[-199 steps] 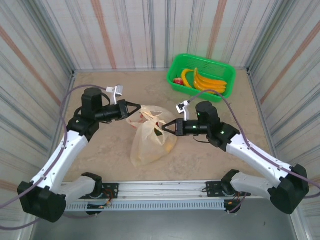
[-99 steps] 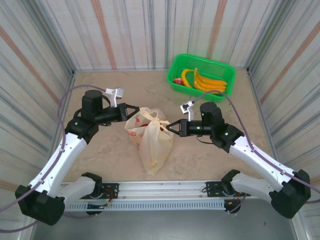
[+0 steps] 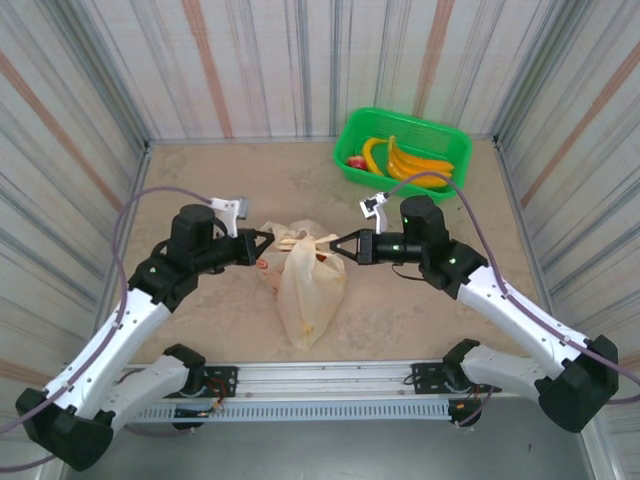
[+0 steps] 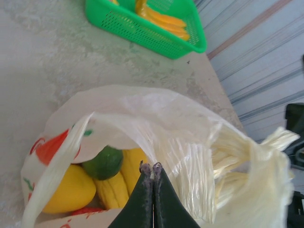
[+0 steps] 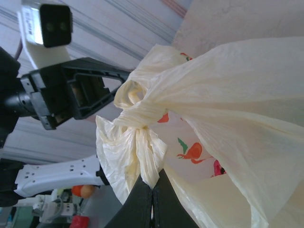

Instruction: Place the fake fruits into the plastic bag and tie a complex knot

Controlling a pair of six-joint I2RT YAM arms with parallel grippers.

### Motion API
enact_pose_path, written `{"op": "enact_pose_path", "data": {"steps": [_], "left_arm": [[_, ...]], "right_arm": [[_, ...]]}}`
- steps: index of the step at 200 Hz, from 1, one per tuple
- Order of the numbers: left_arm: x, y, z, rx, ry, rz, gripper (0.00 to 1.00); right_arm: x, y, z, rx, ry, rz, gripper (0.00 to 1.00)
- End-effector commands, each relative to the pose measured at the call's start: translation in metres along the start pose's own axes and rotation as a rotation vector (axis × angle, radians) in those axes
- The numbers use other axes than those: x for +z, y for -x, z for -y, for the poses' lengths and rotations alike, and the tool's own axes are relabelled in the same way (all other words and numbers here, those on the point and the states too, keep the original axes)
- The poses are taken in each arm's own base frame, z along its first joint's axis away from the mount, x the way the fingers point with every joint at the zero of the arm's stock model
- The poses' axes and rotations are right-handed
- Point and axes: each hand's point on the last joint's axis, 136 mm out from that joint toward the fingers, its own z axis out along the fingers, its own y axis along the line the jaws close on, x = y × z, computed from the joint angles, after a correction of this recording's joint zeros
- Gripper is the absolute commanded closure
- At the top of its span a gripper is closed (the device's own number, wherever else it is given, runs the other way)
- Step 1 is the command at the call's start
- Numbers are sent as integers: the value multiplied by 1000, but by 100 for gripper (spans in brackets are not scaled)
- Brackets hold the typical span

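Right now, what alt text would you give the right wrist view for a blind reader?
The right gripper, jaws shut, pinches a strip of the bag just below its knot. The left gripper sits just behind the knot. Red prints show on the bag.

The plastic bag [image 5: 237, 85] is pale yellow, with red and orange pictures on it. Its thin strips are bunched up into the knot [image 5: 135, 118]. Just below the knot, the right hand [image 5: 152, 184] is pinched tight on a strip of the bag. To the left of the knot, the black left hand [image 5: 118, 76] points at it, its tip right against the bag. Up and to the right of the knot is the pale worktop [image 5: 247, 19].
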Motion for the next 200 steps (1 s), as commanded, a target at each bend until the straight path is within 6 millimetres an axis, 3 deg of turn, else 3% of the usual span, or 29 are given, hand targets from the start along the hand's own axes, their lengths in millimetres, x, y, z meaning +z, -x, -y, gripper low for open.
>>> {"op": "enact_pose_path", "data": {"steps": [1,29,72,104,132,148,178,200], "left_arm": [[0,0,-15,-39,65,29,100],[-4,10,-11,-56,30,77,97],[-15,37,10,-56,-71,159,96],[-16,32,-2,-100,1,130,97],[-21,34,5,-130,-45,165,97],[-27,43,16,-108,-77,191,99],[-26,58,45,-40,-136,164,100],[-15,50,76,78,-164,67,100]], "right_arm": [[0,7,1,-4,-1,16,100],[5,2,2,14,24,-1,100],[15,-4,7,17,3,-38,100],[20,-4,10,11,-18,-46,100],[34,-17,21,7,-62,-96,100],[43,-26,27,-2,-99,-133,100],[57,-30,20,-34,-102,-162,100],[61,-24,12,-62,-101,-153,100]]}}
